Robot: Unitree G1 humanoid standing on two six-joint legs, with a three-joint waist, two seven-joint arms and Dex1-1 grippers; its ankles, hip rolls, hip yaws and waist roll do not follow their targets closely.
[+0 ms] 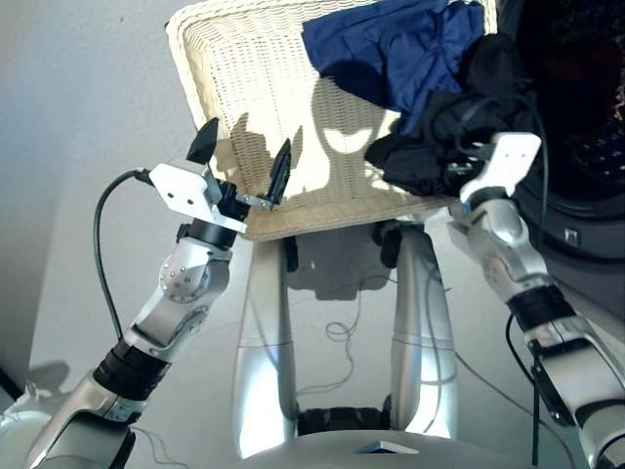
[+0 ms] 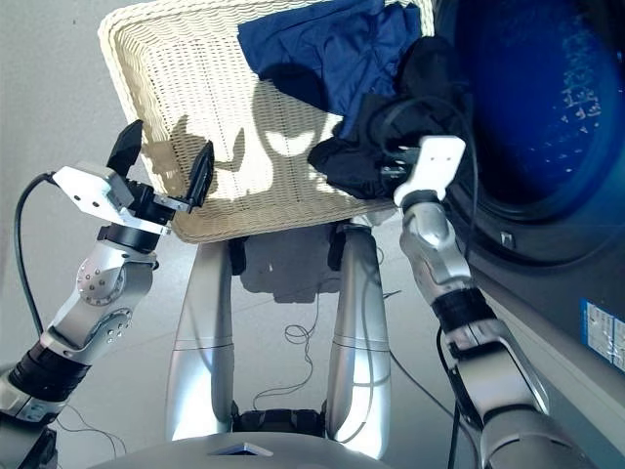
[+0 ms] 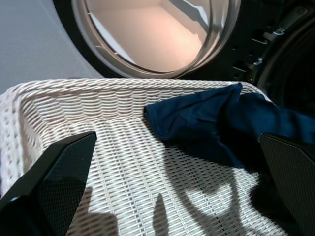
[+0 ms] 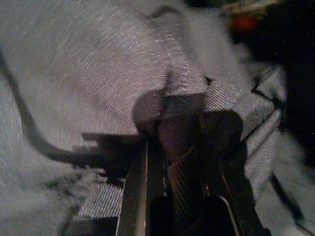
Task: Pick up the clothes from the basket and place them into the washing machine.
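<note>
Right claw [image 4: 184,147] clamped on a fold of the black garment [image 1: 439,137] at the basket's [image 1: 244,68] near right corner, next to the washer [image 2: 547,147]. Wrist view shows cloth pinched between its two fingers, so the grip looks secure.

Left claw [image 1: 241,161] hangs wide open, empty, over the basket's near left edge, above bare wicker, touching nothing.

Progress, judged from what shows: only two garments in the basket, black and navy [image 1: 391,44]. The coral-red one isn't in the basket; a reddish spot in the dark at the edge of the right wrist view may be it inside the drum, can't say for sure. Black is gripped but not yet lifted clear; navy untouched. So approx. a third done at best, two loads left.

Orientation: navy lies spread along the far rim, long axis running left-right across the basket, its right end touching the black heap. Black is a crumpled mound w/ no clear long axis, bunched toward the washer side. Porthole door [image 3: 157,34] stands open beyond the basket's far rim.
</note>
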